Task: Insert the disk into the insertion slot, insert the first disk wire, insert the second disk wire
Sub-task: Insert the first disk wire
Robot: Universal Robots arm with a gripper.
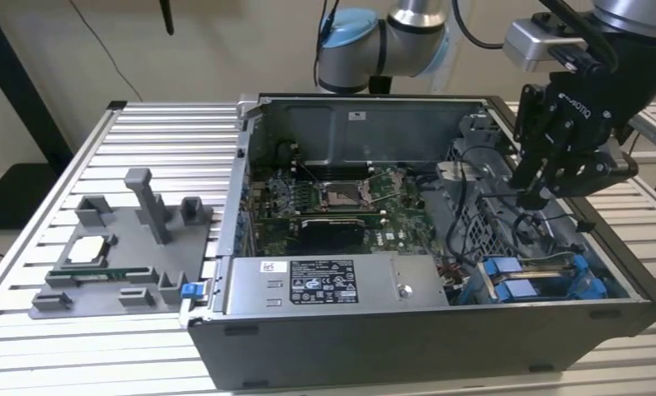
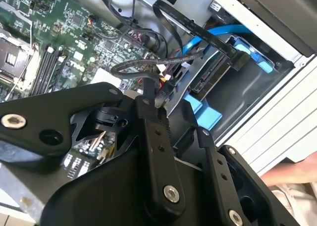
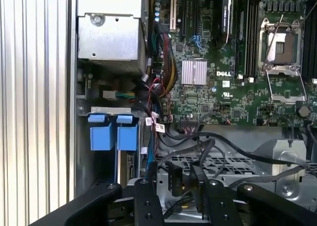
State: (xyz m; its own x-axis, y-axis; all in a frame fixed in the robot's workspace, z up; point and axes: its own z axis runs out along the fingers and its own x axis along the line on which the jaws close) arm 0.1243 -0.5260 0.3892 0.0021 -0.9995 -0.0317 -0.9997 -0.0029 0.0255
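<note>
Disk (image 2: 214, 73) sits in its blue carrier inside the slot (image 2: 250, 99), just beside the cage (image 3: 233, 164). The claw (image 1: 535, 196) hangs over the cage, so the disk lies to one side of the claw and lower. The disk stands on edge, and its long axis seems to run left to right in front of the claw. A black wire (image 2: 130, 66) loops up from the cage to the claw's tip; whether the claw grips it, I cannot tell.

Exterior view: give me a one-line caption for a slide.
Gripper poised over the open computer case, near the blue-framed disk sitting in the insertion slot.
</note>
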